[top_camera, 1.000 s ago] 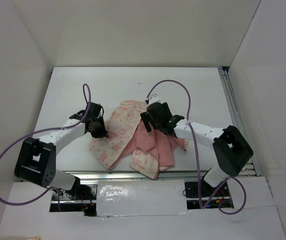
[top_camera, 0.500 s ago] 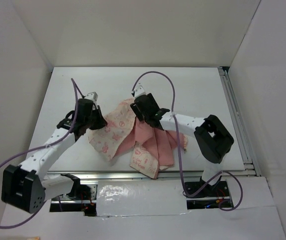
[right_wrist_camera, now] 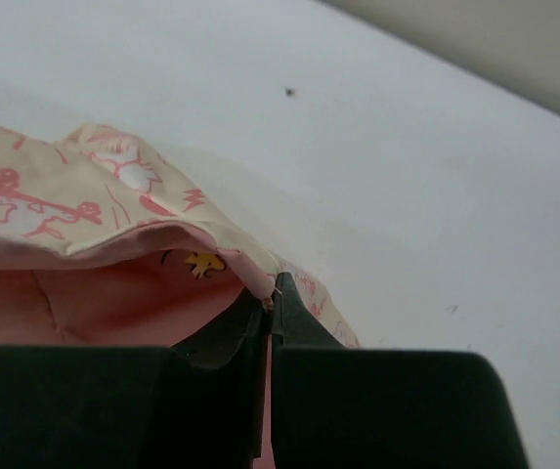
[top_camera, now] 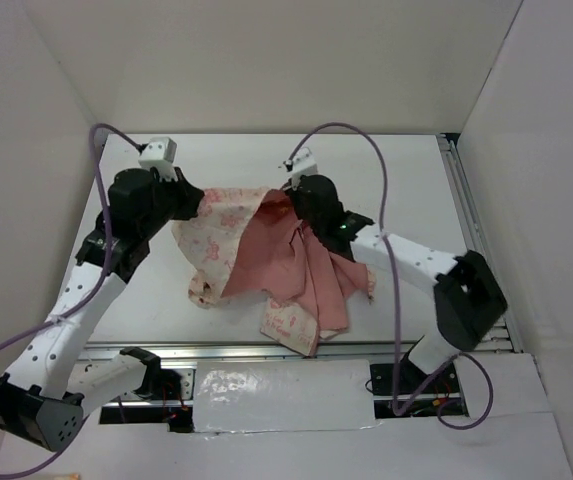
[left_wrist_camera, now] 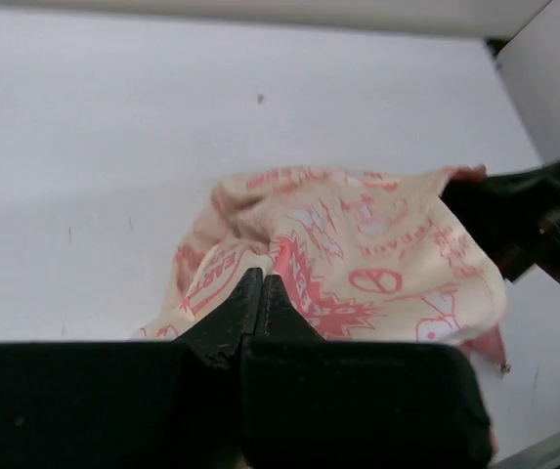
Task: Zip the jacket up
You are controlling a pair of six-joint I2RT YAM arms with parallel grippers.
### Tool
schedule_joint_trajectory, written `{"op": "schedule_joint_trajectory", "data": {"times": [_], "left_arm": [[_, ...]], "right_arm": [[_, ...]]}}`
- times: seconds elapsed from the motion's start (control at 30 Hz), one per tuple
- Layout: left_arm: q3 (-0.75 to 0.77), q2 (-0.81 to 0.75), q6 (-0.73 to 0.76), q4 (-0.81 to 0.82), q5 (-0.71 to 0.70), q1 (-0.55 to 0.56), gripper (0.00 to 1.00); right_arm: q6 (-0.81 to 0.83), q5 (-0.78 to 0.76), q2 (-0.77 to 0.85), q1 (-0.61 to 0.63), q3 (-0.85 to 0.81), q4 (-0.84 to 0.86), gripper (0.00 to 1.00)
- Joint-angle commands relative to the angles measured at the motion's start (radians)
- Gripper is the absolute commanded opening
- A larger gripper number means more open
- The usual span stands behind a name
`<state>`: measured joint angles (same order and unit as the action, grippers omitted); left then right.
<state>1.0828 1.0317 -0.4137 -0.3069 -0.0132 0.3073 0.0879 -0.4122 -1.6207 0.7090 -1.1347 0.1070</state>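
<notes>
Jacket (top_camera: 228, 245) hangs stretched between the two pincers, with its upper edge raised and its lower part resting on the white table (top_camera: 386, 170). The left pincer (left_wrist_camera: 261, 291) has its fingers pressed together, clamped on a fold of the cream fabric with pink print. Just beyond its tips the printed outside of the jacket spreads away and toward its right. In the left wrist view the dark body of the other arm shows at the far right end of this cloth.

The right pincer (right_wrist_camera: 272, 296) is also closed tight, and it grips the thin edge of the jacket where the printed side meets the inside. To the left of its tips the edge runs away as a soft curve, and under this curve the salmon-pink lining (right_wrist_camera: 94, 293) is open to view. Beyond and to the right of its tips there is only bare table with a small dark speck (right_wrist_camera: 289, 93).

From above, the lining faces up between the two pincers, and the pink folds fall below the right pincer toward the near edge of the table. I cannot make out the zipper in any view. A purple cable (top_camera: 361, 135) arches over the right arm.
</notes>
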Motion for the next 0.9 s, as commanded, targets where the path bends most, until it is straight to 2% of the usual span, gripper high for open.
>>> {"op": "schedule_joint_trajectory", "data": {"times": [0.0,0.03,0.13,0.2,0.37,0.47,0.6,0.7,0.77,0.8,0.87], "left_arm": [[0.144,-0.047,0.110,0.088,0.025,0.001,0.00],[0.193,-0.051,0.124,0.078,0.035,0.003,0.00],[0.253,-0.071,0.151,0.087,0.079,0.003,0.00],[0.291,-0.108,0.167,0.130,0.168,0.003,0.00],[0.495,-0.118,0.154,0.114,0.404,0.004,0.00],[0.625,-0.092,0.135,0.086,0.458,0.003,0.00],[0.721,-0.061,0.124,0.081,0.425,0.003,0.00],[0.711,-0.033,0.119,0.087,0.374,0.003,0.00],[0.657,0.010,0.122,0.089,0.285,0.003,0.00],[0.607,0.033,0.127,0.106,0.171,0.003,0.00],[0.557,0.111,0.142,0.137,0.049,-0.010,0.00]], "right_arm": [[-0.007,-0.040,0.259,-0.009,0.045,0.106,0.00],[-0.013,-0.062,0.350,-0.005,0.064,0.079,0.00],[-0.014,-0.072,0.487,-0.002,0.081,0.019,0.00],[-0.002,-0.050,0.614,0.001,0.073,-0.022,0.00],[0.055,-0.008,0.807,0.035,-0.068,-0.179,0.00],[0.087,0.053,0.850,0.052,-0.181,-0.249,0.00],[0.143,0.047,0.817,0.056,-0.309,-0.286,0.00],[0.147,-0.039,0.701,0.038,-0.407,-0.314,0.00],[0.133,-0.057,0.575,-0.009,-0.454,-0.328,0.00],[0.113,-0.036,0.477,-0.052,-0.482,-0.354,0.00],[0.086,0.007,0.368,-0.101,-0.510,-0.365,0.00]]}}
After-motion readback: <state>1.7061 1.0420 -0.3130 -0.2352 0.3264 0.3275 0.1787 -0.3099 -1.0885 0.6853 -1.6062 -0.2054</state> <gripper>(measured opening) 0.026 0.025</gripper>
